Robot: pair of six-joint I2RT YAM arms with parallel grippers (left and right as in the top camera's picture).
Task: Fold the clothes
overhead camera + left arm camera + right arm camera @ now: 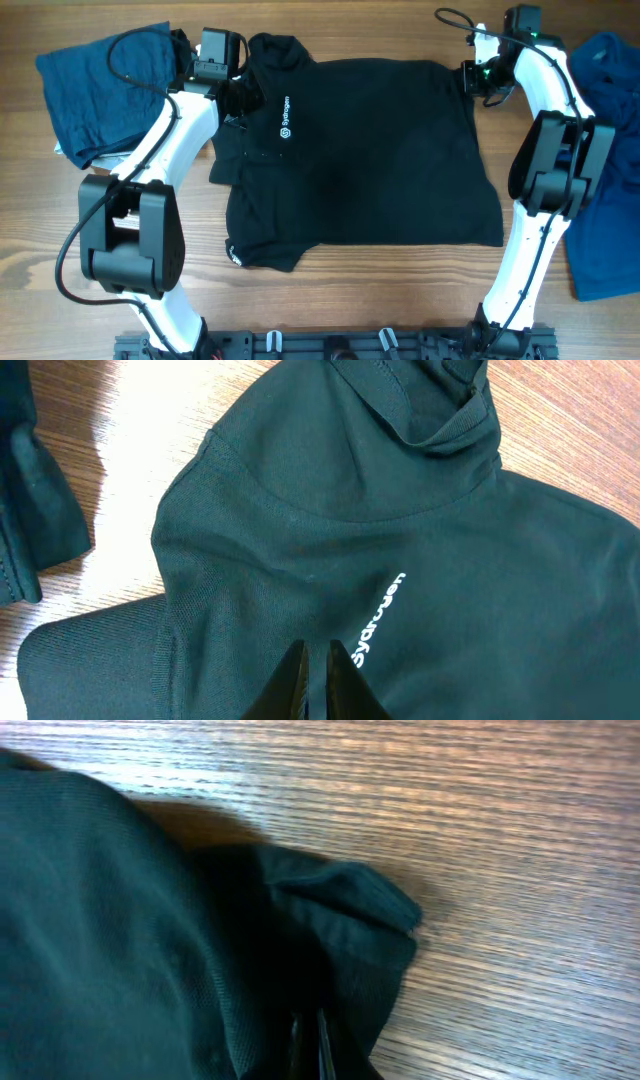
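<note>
Black short-sleeved polo shirt of soft knit fabric (370, 160) lies spread across the middle of the light wooden table (330, 310), its collar end by the left arm and its far end by the right arm.

The left claw (315, 652) is clenched, its two dark fingers pressed almost together, and nothing shows between them. It hangs over the shirt's chest, just beside the small white chest logo (380, 620). Beyond the logo the shoulder seam curves up to a rumpled short sleeve, which lies against bare wood. The collar spreads out to the lower left of the wrist view. Past it, at the edge of that view, sits a crumpled dark blue garment (30, 480); from overhead it lies on the table's left side, apart from the shirt.

The right claw (308, 1020) has its fingers close together with only a thin slit between them. They sit dark against dark cloth, so I cannot tell whether they pinch the fabric or have released it. They sit at a bunched, folded-over corner of the shirt's edge (360, 910), which rests on the wood. Outward from there, a second blue garment (605, 150) lies along the table's right edge, behind the right arm.
</note>
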